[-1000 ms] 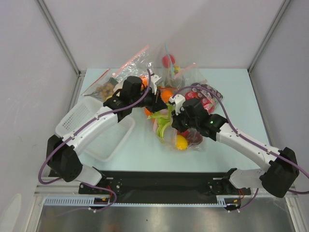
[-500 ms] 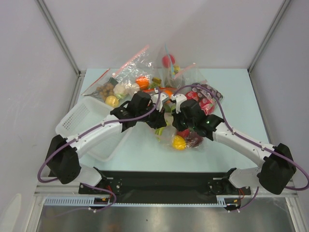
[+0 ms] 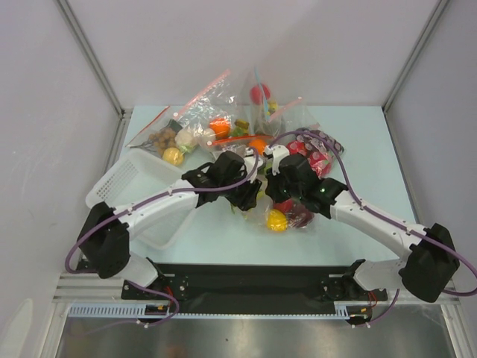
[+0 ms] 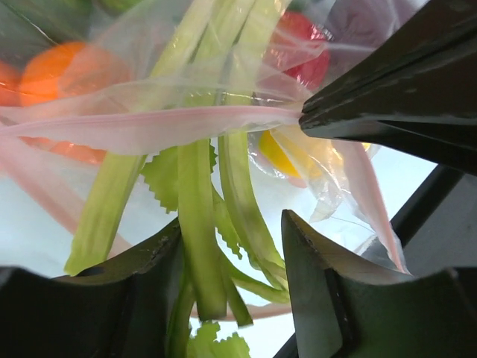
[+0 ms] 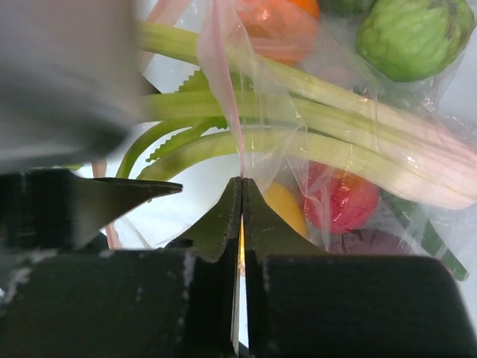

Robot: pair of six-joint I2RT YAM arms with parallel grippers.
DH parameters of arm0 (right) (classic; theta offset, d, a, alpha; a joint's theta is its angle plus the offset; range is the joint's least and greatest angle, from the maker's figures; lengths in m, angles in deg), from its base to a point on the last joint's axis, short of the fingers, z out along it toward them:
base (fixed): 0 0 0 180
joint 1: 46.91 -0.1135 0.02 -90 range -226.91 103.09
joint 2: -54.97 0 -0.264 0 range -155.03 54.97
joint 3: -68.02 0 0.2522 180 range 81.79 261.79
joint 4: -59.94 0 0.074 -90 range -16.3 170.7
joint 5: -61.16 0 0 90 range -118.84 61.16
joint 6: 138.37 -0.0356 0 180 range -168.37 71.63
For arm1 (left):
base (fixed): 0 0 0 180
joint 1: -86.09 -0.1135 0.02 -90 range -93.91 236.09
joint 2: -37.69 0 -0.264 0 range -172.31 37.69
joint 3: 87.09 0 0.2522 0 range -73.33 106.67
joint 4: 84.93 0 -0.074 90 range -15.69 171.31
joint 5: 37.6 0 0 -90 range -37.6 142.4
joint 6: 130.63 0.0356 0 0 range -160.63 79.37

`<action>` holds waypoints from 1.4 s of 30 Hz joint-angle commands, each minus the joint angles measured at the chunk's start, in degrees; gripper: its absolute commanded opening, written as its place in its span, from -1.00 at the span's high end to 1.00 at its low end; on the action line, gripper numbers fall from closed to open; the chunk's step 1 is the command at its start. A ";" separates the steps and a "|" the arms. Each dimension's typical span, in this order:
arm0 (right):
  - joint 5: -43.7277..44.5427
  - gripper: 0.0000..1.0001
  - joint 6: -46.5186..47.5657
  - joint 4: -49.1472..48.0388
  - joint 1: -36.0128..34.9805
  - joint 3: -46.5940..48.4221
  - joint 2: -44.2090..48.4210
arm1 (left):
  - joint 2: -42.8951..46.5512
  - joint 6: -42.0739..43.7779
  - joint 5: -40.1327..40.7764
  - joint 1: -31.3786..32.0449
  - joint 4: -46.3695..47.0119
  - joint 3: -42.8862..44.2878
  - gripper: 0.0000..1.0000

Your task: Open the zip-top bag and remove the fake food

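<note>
The zip-top bag point(image 3: 311, 221) lies crinkled at mid-table, its pale pink strip point(image 4: 149, 123) stretched across the left wrist view. My right gripper point(image 5: 241, 183) is shut on that strip point(image 5: 218, 67) at the bag's mouth. Inside the bag are fake food pieces: a lemon point(image 3: 276, 220), a dark red apple point(image 3: 301, 215), an orange point(image 4: 63, 67) and a green piece point(image 5: 410, 37). The long leek point(image 5: 358, 138) pokes out of the mouth. My left gripper point(image 4: 231, 242) stands open, with the leek's green leaves point(image 4: 197, 224) hanging loosely between its fingers, just left of the right gripper point(image 3: 273, 188).
A white slotted basket point(image 3: 118, 185) sits at the left. Smaller bags crowd the back: one with brown balls point(image 3: 160, 139), one with red pieces point(image 3: 319, 155), one upright with a red piece point(image 3: 259, 93).
My left gripper has swung from the far side of the bag toward the near edge, down to the leek leaves, and its jaws have opened. The right gripper stays shut on the strip.
</note>
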 commanded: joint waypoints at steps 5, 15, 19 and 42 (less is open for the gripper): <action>-0.16 1.00 0.20 -3.00 -0.24 -0.98 2.45 | -3.40 1.56 2.61 2.18 -2.05 3.26 -0.22; -2.44 1.00 1.51 -2.83 -0.07 -1.77 3.25 | -7.00 2.09 4.46 3.33 -2.14 5.02 0.80; -3.67 1.00 1.60 -2.12 -0.15 -2.48 3.59 | -7.88 2.09 4.55 3.24 -2.05 8.44 0.99; -0.78 1.00 1.69 2.62 -1.39 -4.59 1.05 | -5.70 5.17 -3.27 -1.77 -10.66 19.97 0.99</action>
